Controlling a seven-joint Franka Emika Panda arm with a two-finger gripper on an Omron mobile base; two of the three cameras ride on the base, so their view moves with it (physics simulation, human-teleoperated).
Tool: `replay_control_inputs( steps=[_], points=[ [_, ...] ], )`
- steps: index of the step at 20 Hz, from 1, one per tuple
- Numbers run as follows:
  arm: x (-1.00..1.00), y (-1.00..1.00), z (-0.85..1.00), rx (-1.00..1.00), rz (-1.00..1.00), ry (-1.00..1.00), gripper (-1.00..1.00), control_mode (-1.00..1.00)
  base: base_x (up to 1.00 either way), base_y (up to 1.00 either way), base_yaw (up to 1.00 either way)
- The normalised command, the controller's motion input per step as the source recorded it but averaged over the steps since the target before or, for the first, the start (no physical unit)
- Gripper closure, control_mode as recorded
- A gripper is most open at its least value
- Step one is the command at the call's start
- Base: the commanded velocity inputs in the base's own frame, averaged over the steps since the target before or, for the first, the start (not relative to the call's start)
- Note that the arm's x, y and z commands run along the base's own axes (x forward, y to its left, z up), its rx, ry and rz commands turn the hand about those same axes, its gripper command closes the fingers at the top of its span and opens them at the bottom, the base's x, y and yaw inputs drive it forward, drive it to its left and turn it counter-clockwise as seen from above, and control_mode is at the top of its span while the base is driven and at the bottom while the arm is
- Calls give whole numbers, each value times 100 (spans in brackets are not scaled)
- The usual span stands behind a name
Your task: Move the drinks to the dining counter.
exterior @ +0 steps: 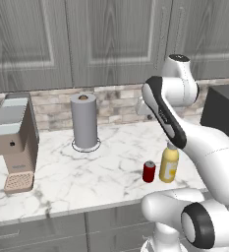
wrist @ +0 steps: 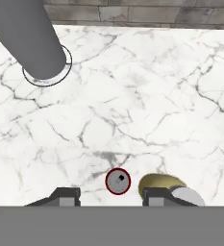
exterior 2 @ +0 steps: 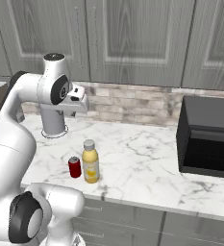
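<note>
Two drinks stand side by side near the front edge of the marble worktop (exterior: 86, 172). One is a small yellow bottle (exterior: 169, 165) (exterior 2: 90, 166) with a pale cap. Left of it is a shorter red can (exterior: 149, 172) (exterior 2: 75, 167) with a silver top. My gripper (wrist: 111, 195) (exterior 2: 82, 106) hangs high above the worktop, looking down, open with nothing between its fingers. In the hand view the can (wrist: 118, 181) lies between the two fingertips far below, and the bottle (wrist: 161, 184) is partly behind the right fingertip. The dining counter is out of view.
A tall grey paper-towel roll (exterior: 85, 120) (wrist: 34, 38) stands at the back of the worktop. A coffee machine (exterior: 14, 142) is at the far left and a black microwave (exterior 2: 207, 139) at the right. A brick backsplash and grey wall cabinets (exterior: 116, 39) close off the back.
</note>
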Motion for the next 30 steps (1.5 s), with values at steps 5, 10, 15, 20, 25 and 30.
replay_control_inputs(
  steps=[5, 10, 15, 20, 25, 30],
  points=[
    [-14, -12, 0, 0, 0, 1, -100, -100, 0, 0, 0],
    [-52, -57, 0, 0, 0, 7, -100, -100, 0, 0, 0],
    [-47, -43, 0, 0, 0, 12, -100, -100, 0, 0, 0],
    [-15, -11, -8, 0, 0, 7, -100, -100, 0, 0, 0],
    [-1, 0, -15, -1, 0, 2, -100, -100, 0, 0, 0],
    [0, 0, -19, -6, 0, 0, -100, -100, 0, 0, 0]
  ],
)
